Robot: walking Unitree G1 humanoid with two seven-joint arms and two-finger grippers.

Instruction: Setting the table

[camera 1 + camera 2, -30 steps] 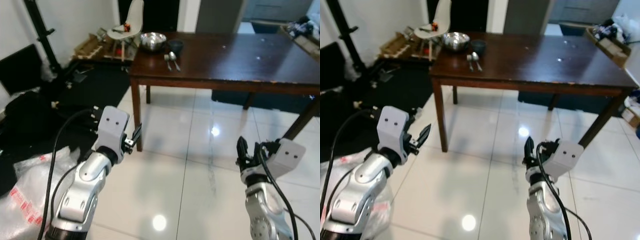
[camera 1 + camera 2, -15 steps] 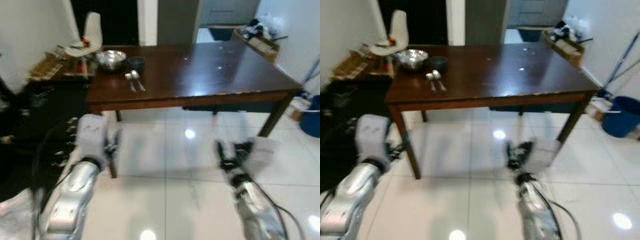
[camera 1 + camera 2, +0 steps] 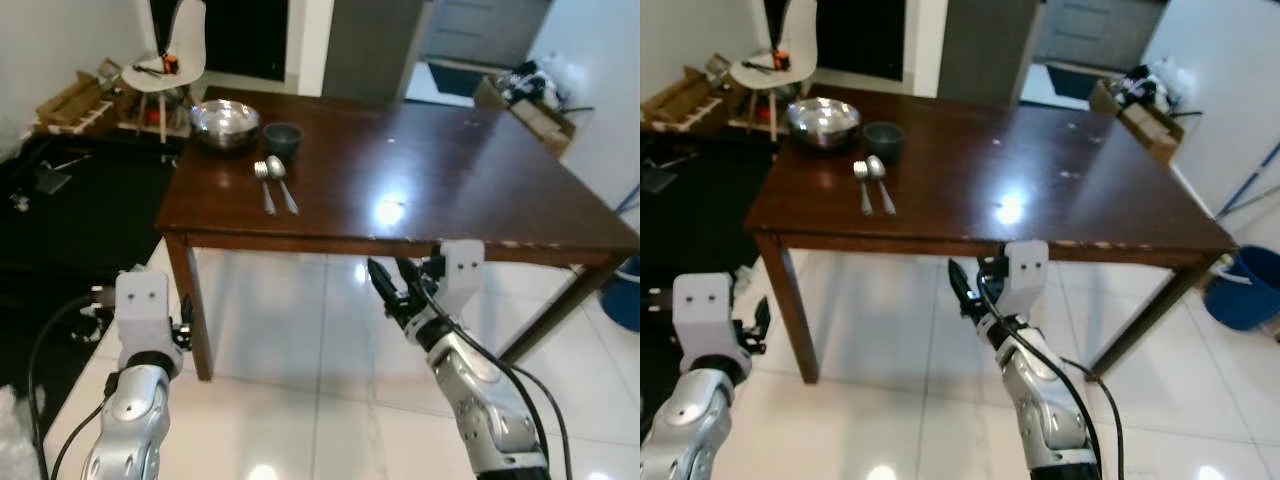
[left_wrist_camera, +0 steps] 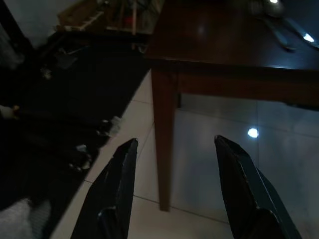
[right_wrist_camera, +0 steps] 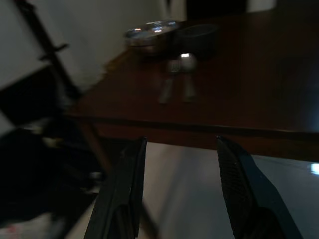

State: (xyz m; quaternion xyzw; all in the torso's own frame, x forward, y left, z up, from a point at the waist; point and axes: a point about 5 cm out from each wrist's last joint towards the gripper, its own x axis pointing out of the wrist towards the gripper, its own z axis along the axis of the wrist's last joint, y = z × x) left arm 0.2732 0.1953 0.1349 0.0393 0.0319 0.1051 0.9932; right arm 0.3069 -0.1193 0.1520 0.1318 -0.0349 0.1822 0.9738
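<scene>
On top of the dark wood counter (image 3: pixel 450 180), at its far left corner, the left eye view shows a steel bowl (image 3: pixel 225 122) w/ a small dark cup (image 3: pixel 283 140) just beside it on the right. A fork (image 3: pixel 264 184) and a spoon (image 3: pixel 280 180) lie side by side just in front of the cup, handles pointing toward the robot. Right pincer (image 3: pixel 390 283) hovers below the counter's near edge, over the white tile floor (image 3: pixel 290 340), fingers spread apart, nothing between them. Left pincer (image 3: pixel 184 322) hangs low beside the counter's front left leg (image 3: pixel 190 300); from this angle can't tell how its fingers stand. White chair (image 3: pixel 165 70) stands beyond the counter's left end.

Right eye view: same layout, plus a blue bucket (image 3: pixel 1246 287) on the floor at far right, near the white wall.

Left wrist view: dim. Left pincer (image 4: pixel 175 147) has its 2 fingers wide apart, released, holding nothing; the counter leg (image 4: pixel 164 139) shows between them, the counter edge above it, cutlery glinting faintly on top.

Right wrist view: dim and a bit blurred. Right pincer (image 5: pixel 180 144) is also spread apart and empty, aimed at the counter's near edge, w/ bowl (image 5: pixel 149 37), cup (image 5: pixel 199 37), fork (image 5: pixel 168 79) and spoon (image 5: pixel 187 74) beyond, well apart from the fingers.
</scene>
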